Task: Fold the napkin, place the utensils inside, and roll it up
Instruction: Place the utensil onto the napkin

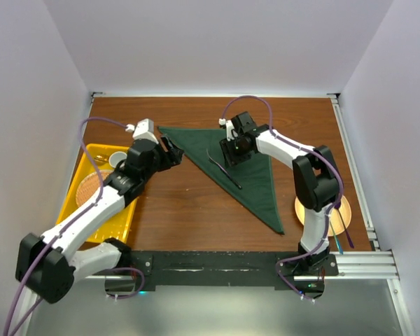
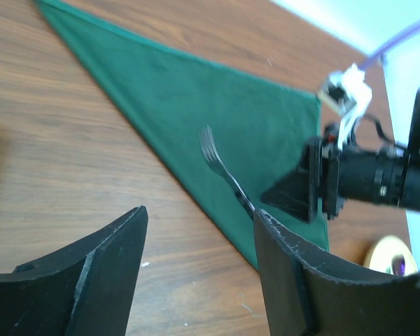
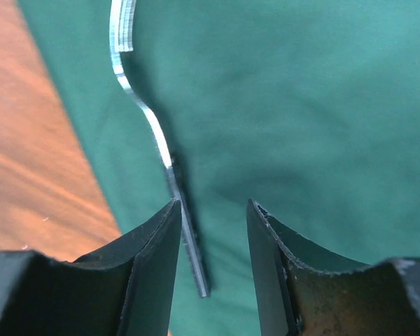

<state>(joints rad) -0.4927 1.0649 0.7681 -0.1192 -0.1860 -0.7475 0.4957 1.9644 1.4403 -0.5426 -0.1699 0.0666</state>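
**One fork [image 1: 225,170] on napkin [image 1: 255,175], roll not yet begun**

The napkin lies folded to a triangle on the table [image 1: 189,210]. The fork rests on it, just inside the long L edge. R gripper [image 3: 213,204] hovers low over the fork's handle, jaws apart, holding nothing. L gripper [image 2: 201,213] is likewise apart & empty, over bare wood near the napkin's L edge. Step in hand, I judge: placing utensils, abt done. Next move needs a grip on a napkin corner w/o nudging the fork, then a roll over it.
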